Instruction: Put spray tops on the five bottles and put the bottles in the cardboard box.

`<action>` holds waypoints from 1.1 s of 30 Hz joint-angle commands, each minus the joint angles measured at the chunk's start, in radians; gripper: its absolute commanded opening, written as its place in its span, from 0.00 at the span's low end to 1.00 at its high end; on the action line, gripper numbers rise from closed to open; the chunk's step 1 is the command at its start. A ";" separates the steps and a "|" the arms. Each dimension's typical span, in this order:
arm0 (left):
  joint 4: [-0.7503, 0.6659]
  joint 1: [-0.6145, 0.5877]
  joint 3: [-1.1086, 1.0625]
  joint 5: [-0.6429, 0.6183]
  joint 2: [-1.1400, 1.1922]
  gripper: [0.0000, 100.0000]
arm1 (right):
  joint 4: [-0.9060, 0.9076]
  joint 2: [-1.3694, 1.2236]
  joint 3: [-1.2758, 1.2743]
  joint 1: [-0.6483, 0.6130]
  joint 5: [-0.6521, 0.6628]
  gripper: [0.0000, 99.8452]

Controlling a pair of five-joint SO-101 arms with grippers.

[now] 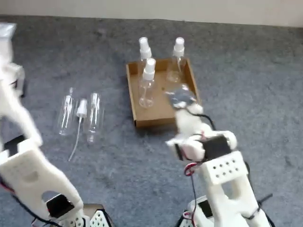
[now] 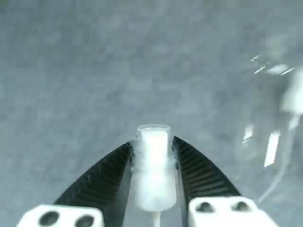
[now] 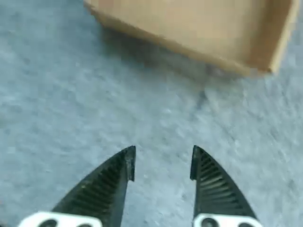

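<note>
The cardboard box (image 1: 134,101) lies mid-carpet. Two clear bottles with white spray tops (image 1: 147,84) (image 1: 176,60) stand in it. A third topped bottle (image 1: 144,51) stands at its far rim; I cannot tell whether it is inside. Two topless bottles (image 1: 66,112) (image 1: 93,116) lie on the carpet to the left, a loose spray top (image 1: 81,109) with its tube between them. My left gripper (image 2: 153,149) is shut on another white spray top (image 2: 154,165), with blurred bottles (image 2: 272,142) beside it. My right gripper (image 3: 162,163) hangs open over bare carpet, just short of the box (image 3: 189,28).
Grey carpet covers the whole work area. The left arm (image 1: 19,118) runs up the left edge. The right arm (image 1: 208,146) stands at the lower right, its tip (image 1: 181,98) over the box's near right corner. Open carpet lies right of the box.
</note>
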State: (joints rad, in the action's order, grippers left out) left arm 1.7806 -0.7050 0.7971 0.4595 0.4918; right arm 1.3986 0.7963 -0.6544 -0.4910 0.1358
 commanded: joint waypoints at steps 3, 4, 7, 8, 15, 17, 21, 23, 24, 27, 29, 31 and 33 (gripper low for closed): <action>-0.229 -0.277 -0.223 0.172 -0.065 0.06 | -0.010 -0.343 0.375 -0.259 -0.143 0.14; -0.270 -0.297 -0.266 0.184 -0.065 0.06 | -0.016 -0.426 0.466 -0.291 -0.173 0.15; -0.356 -0.328 -0.377 0.222 -0.065 0.06 | -0.013 -0.676 0.754 -0.354 -0.258 0.23; -0.381 -0.331 -0.407 0.230 -0.065 0.06 | -0.008 -0.759 0.846 -0.367 -0.278 0.26; -0.499 -0.334 -0.527 0.235 -0.065 0.06 | -0.010 -1.287 1.405 -0.407 -0.390 0.32; -0.523 -0.334 -0.553 0.235 -0.065 0.06 | -0.015 -1.417 1.541 -0.409 -0.427 0.32; -0.594 -0.326 -0.615 0.235 -0.065 0.06 | -0.007 -1.650 1.797 -0.432 -0.453 0.32; -0.612 -0.325 -0.625 0.235 -0.067 0.06 | -0.005 -1.755 1.910 -0.440 -0.453 0.32; -0.612 -0.326 -0.625 0.235 -0.067 0.06 | -0.005 -1.802 1.959 -0.441 -0.453 0.32; -0.612 -0.329 -0.625 0.235 -0.067 0.06 | -0.002 -1.919 2.081 -0.440 -0.453 0.32; -0.612 -0.329 -0.625 0.235 -0.067 0.06 | 0.042 -1.985 2.149 -0.433 -0.453 0.32; -0.612 -0.328 -0.625 0.235 -0.067 0.06 | 0.101 -2.029 2.216 -0.430 -0.453 0.30; -0.612 -0.325 -0.627 0.235 -0.067 0.06 | 0.153 -2.057 2.287 -0.427 -0.453 0.23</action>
State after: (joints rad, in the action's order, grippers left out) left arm 1.1838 -1.0303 0.1726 0.6851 0.4872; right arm 1.4876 -1.2658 1.4952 -0.9283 -0.3061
